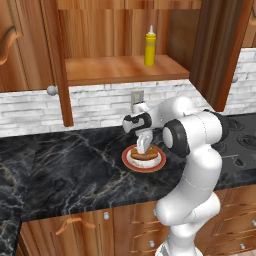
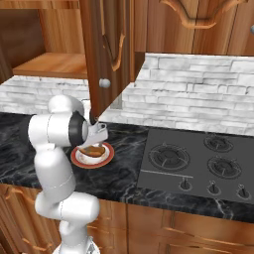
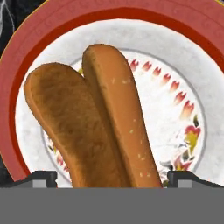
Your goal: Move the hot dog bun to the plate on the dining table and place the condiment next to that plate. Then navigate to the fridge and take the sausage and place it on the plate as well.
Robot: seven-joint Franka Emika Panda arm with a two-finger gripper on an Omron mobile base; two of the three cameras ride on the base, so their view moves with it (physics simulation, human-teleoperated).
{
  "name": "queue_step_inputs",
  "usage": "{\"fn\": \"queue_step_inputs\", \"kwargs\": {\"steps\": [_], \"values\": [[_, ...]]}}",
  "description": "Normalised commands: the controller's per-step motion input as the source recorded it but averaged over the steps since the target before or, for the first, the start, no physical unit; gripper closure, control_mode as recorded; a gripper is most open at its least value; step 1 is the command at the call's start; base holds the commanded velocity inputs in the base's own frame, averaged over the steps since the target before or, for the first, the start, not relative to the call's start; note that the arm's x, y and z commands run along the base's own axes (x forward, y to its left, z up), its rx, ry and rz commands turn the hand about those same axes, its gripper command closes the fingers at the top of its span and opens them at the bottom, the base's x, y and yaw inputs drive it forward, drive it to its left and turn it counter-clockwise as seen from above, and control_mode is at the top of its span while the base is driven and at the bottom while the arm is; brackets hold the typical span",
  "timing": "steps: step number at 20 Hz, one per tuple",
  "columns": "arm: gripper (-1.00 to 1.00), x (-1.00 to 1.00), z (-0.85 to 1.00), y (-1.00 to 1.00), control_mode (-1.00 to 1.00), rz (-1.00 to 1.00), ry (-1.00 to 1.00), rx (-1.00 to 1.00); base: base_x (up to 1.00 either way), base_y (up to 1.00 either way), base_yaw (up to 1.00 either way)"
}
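You are at the very start: the hot dog bun (image 3: pixel 100 122) lies on the red-rimmed plate (image 1: pixel 158 165) on the counter (image 1: pixel 65 170), not yet lifted. Your gripper (image 3: pixel 111 177) hangs spread wide over it, a fingertip either side. The condiment (image 1: pixel 149 47) waits at twelve o'clock on the cabinet shelf (image 1: pixel 110 70). Everything remains.

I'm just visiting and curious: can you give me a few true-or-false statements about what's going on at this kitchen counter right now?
1. The hot dog bun lies on a red-rimmed plate. True.
2. The pincer is clamped shut on the bun. False: its tips stand wide open, one either side of the bun.
3. The yellow condiment stands on the open cupboard shelf. True.
4. The plate sits on the stove. False: it rests on the black marble counter, beside the stove.
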Motion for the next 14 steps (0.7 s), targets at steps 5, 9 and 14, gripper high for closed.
{"fn": "queue_step_inputs", "kwargs": {"steps": [5,9,14], "values": [[-1.0,-0.11,-0.3,0.16,-1.0,0.22,-0.01,-0.08,0.0,0.0,0.0],[-1.0,0.0,-0.3,0.03,-1.0,0.26,0.0,-0.05,0.0,0.0,0.0],[-1.0,0.0,-0.52,0.01,-1.0,0.24,0.0,-0.02,0.0,0.0,0.0]]}}
